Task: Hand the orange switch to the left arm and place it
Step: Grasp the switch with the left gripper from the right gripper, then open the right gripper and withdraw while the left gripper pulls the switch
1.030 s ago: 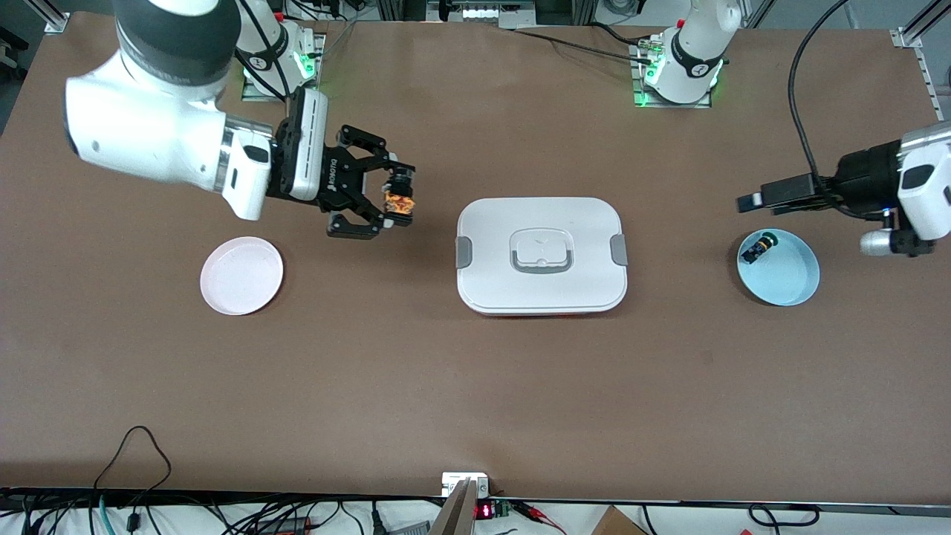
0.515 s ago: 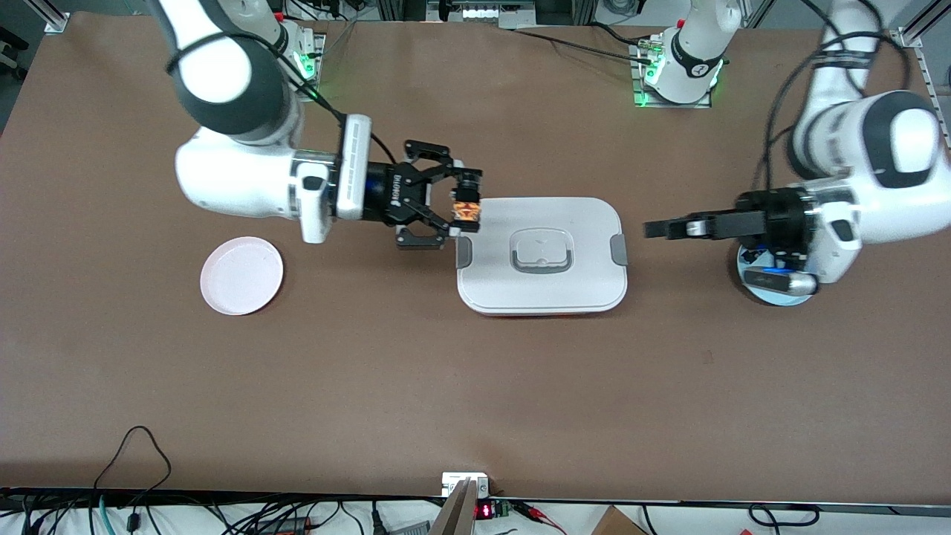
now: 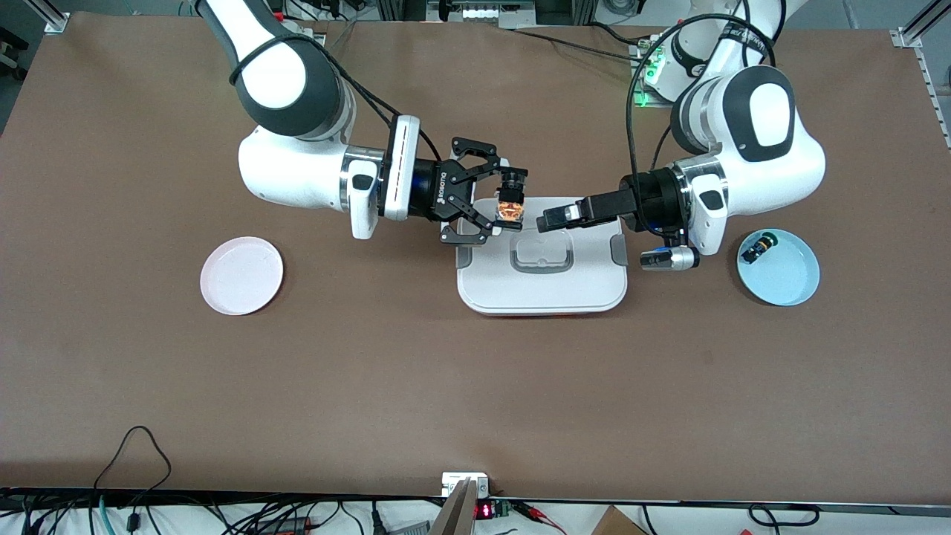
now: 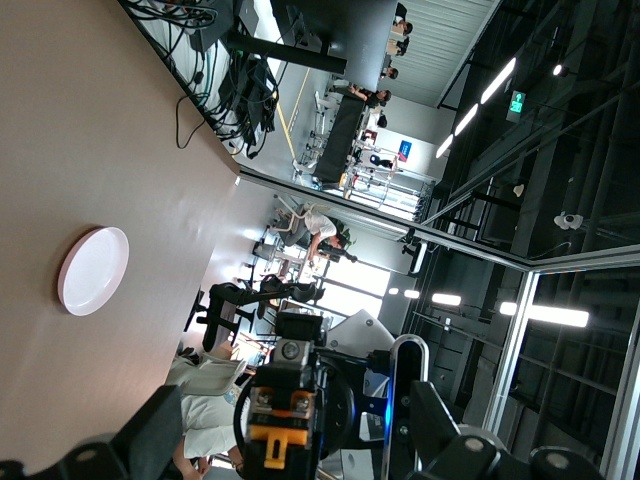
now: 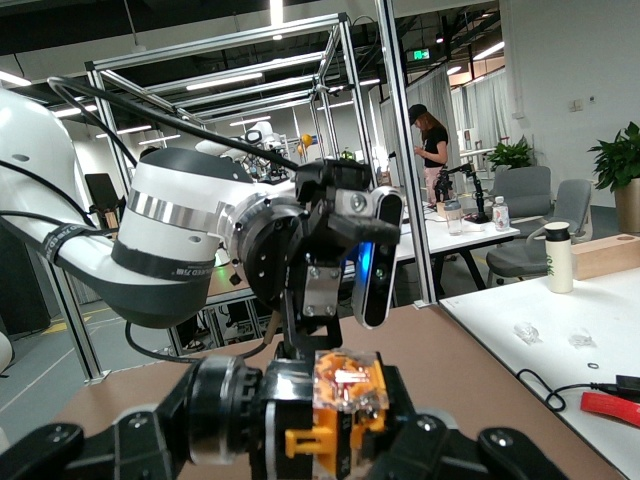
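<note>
The orange switch is held in my right gripper, which is shut on it above the end of the white box toward the right arm. My left gripper is open and level over the box lid, pointing at the switch with a small gap between them. In the right wrist view the switch sits in my right gripper, with the left arm's hand facing it. In the left wrist view the switch shows straight ahead of my left gripper.
A pink plate lies toward the right arm's end and also shows in the left wrist view. A blue plate toward the left arm's end holds a small black switch with a green cap.
Both arms have moved toward each other. The right gripper has carried the switch from over the bare table to over the box. The left gripper has come from the blue plate to over the lid.
</note>
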You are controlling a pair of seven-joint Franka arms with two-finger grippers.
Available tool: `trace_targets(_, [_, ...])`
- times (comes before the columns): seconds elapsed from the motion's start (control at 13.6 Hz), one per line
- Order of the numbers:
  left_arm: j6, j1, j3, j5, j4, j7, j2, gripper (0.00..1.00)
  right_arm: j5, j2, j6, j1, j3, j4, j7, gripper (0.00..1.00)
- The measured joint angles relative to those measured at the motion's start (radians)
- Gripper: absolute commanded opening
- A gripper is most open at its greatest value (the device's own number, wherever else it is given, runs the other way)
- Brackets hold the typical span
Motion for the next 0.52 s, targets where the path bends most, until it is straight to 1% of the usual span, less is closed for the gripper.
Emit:
trace_targets(0.07, [0.011, -0.001, -0.007, 0.0, -0.001, 0.002, 0.001, 0.95, 0.01, 0.0, 0.0, 0.0, -0.001, 0.002, 0.0, 0.17])
trace_targets(0.15, [0.035, -0.002, -0.023, -0.002, -0.002, 0.003, 0.002, 0.94, 0.019, 0.0, 0.0, 0.0, -0.001, 0.002, 0.0, 0.17])
trace_targets(0.29, [0.087, -0.006, -0.066, -0.031, -0.003, 0.004, 0.002, 0.84, 0.025, 0.0, 0.001, 0.0, -0.001, 0.002, 0.0, 0.17])
trace_targets(0.37, [0.101, -0.01, -0.08, -0.042, -0.003, 0.005, 0.002, 0.69, 0.026, 0.0, 0.001, 0.0, -0.001, 0.002, 0.0, 0.17])
trace_targets(0.44, [0.108, -0.012, -0.088, -0.046, -0.003, 0.005, 0.002, 0.46, 0.026, 0.0, 0.001, 0.0, -0.001, 0.002, 0.0, 0.18])
trace_targets(0.52, [0.11, -0.012, -0.09, -0.046, -0.003, 0.005, 0.002, 0.29, 0.026, 0.001, 0.001, 0.0, -0.001, 0.002, 0.0, 0.18])
